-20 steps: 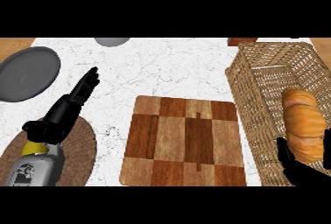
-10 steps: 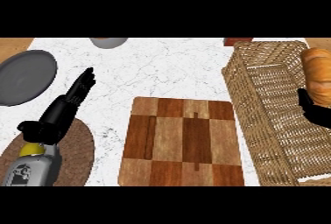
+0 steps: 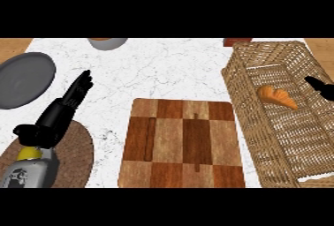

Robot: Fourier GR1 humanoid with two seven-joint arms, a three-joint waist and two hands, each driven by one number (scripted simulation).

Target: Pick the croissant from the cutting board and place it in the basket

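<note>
The golden croissant [image 3: 276, 97] lies inside the wicker basket [image 3: 244, 115], on its floor toward the far half, with nothing touching it. Only a few black fingers of my right hand [image 3: 322, 86] show at the right edge, just right of the croissant and apart from it, spread and holding nothing. The checkered wooden cutting board [image 3: 183, 143] lies bare in the middle, left of the basket. My left hand [image 3: 64, 107] rests at the left with straight fingers pointing away over the marble counter.
A dark grey plate [image 3: 23, 79] sits at the far left. A round woven mat [image 3: 77, 152] lies under my left forearm. A grey bowl [image 3: 108, 43] and a brown object [image 3: 236, 41] stand at the far edge.
The croissant has left my right hand and now lies in the basket. My right hand has pulled away to the right edge. The left arm has stayed put.
</note>
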